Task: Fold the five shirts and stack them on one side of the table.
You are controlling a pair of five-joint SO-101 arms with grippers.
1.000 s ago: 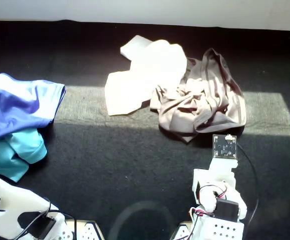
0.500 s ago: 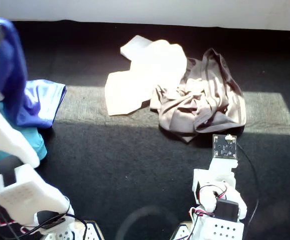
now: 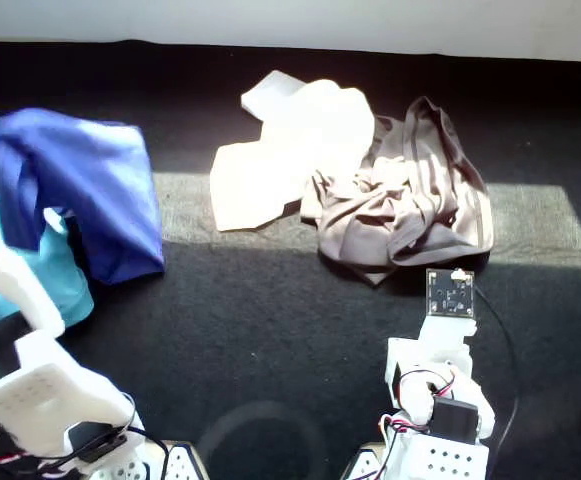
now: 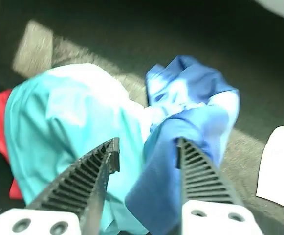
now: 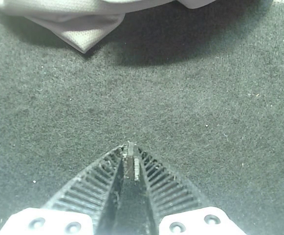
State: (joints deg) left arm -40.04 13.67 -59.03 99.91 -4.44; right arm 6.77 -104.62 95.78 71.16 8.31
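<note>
The blue shirt [image 3: 90, 190] hangs over the teal shirt [image 3: 55, 280], left — loose just beyond the left gripper [image 4: 146, 144], jaws apart, presumably to spread it — while the right gripper [image 5: 130, 155] sits closed.

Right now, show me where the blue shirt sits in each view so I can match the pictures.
High view: the blue shirt is at the far left, overlapping the teal shirt.
Left wrist view: it is centre right, just beyond the left gripper, beside the teal shirt.
Right wrist view: this camera faces the dark table and a corner of the beige shirt instead.
Shared landmark: the teal shirt, next to the blue one.
</note>
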